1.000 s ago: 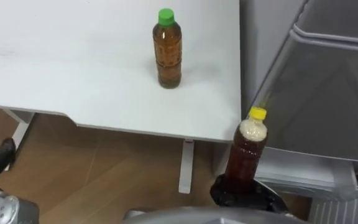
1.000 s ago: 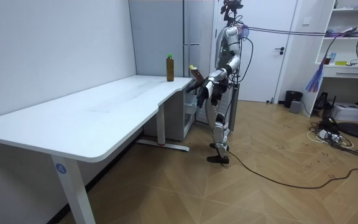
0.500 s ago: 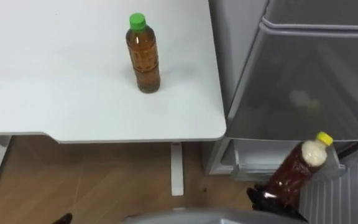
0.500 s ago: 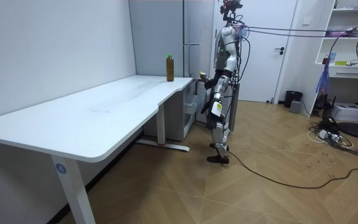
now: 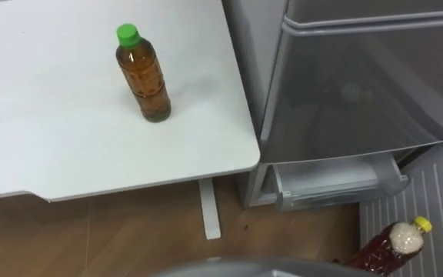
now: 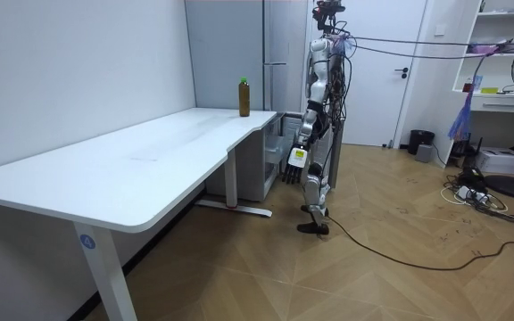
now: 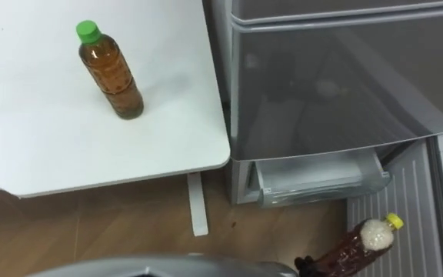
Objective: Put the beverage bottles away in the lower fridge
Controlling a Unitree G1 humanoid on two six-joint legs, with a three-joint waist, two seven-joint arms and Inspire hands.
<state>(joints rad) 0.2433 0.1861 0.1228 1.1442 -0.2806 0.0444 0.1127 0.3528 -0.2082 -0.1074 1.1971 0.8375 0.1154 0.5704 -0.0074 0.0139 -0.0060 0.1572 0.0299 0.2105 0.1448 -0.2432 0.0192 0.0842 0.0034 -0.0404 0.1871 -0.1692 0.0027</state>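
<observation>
Nearest to me, at the bottom edge of the right eye view, my right hand (image 7: pixel 304 266) is showing as little more than a dark sliver. Most of it is cut off, but the fingers I can see are curling round the base of the yellow-capped bottle (image 7: pixel 358 243). The bottle is hanging in the air, low on the right, in front of the fridge's lower part. It is leaning hard, its long axis running from the base at lower left to the cap at upper right, and the cap is pointing away from me towards a pale ribbed panel (image 7: pixel 406 192). That panel is the inside of the fridge's open lower door.

Just beyond, a pale bin (image 7: pixel 318 178) is jutting out under the grey fridge (image 7: pixel 344 77). Whether it is a drawer or a door shelf is hard to make out.

To the left the white table (image 7: pixel 37 138) is butting up near the fridge. The green-capped bottle (image 7: pixel 111 71) is standing upright on it, back from the near edge and closer to the right edge.

In the room view I am standing in front of the fridge, by the table's far end. My left hand (image 6: pixel 295 166) is hanging at my side, its fingers looking loose and straight.
</observation>
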